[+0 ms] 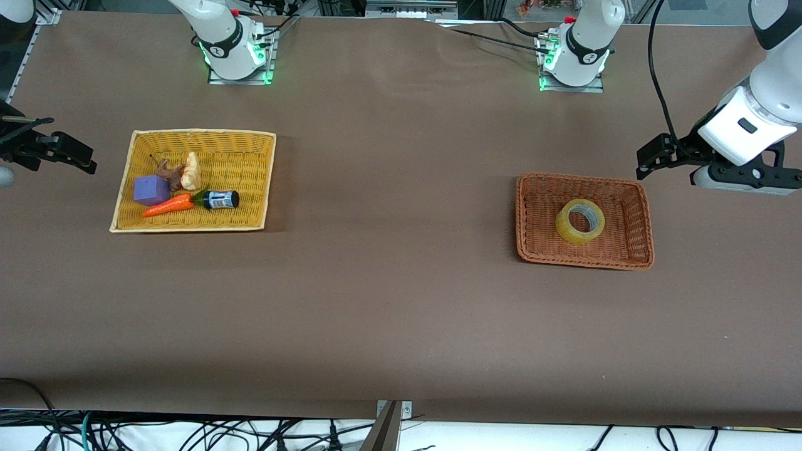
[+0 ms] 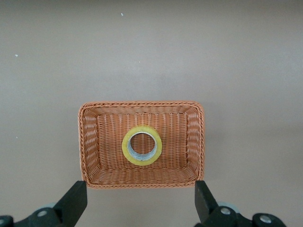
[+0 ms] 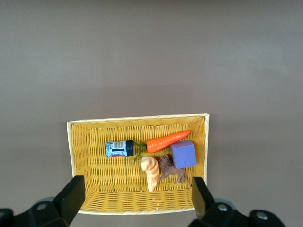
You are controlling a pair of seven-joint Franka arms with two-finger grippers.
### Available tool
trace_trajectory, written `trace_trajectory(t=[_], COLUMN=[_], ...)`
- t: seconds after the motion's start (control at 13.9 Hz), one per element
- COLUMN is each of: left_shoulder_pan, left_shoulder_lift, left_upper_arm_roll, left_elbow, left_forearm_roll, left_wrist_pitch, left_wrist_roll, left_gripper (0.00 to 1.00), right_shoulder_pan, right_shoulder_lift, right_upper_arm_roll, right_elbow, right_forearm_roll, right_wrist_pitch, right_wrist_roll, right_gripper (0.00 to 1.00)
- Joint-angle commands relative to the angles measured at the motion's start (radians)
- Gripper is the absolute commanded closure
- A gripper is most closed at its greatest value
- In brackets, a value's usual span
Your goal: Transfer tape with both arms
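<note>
Below open left gripper (image 2: 137, 205): tape (image 2: 142, 146) flat in brown basket (image 2: 90, 142).

My two glossy white jointed arms (image 1: 761, 116) carry black joint rings, looping black cables, red buttons and green-glowing bases on metal plates, and each ends in a black two-finger gripper (image 2: 140, 204) with silver screws.

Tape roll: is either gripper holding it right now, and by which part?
Nothing is held. The tape lies flat in the brown basket. The left gripper is open above that basket; the right gripper is open above the yellow basket.
</note>
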State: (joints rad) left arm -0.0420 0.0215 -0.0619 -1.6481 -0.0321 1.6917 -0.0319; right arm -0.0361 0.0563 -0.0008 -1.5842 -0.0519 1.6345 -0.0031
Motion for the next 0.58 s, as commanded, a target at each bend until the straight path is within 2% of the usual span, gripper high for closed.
trace_trajectory(t=[0.0,0.5], left_shoulder_pan=[-0.033,-0.027], left_shoulder_lift=[-0.032,0.000], left_upper_arm_roll=[0.017,0.013], left_elbow=[-0.036,0.013], left_forearm_roll=[0.026,0.026], left_wrist_pitch=[0.017,-0.038], left_wrist_roll=[-0.017,-0.016], left_gripper=[0.00,0.00], right_shoulder_pan=[-0.004,-0.002], right_shoulder_lift=[0.008,0.008], right_upper_arm_roll=[0.002,0.002], right_elbow=[0.024,0.024], right_forearm_roll=[0.009,0.011], right_wrist_pitch=[-0.016,-0.015], right_wrist_roll=[-0.017,-0.017], right_gripper=[0.00,0.00])
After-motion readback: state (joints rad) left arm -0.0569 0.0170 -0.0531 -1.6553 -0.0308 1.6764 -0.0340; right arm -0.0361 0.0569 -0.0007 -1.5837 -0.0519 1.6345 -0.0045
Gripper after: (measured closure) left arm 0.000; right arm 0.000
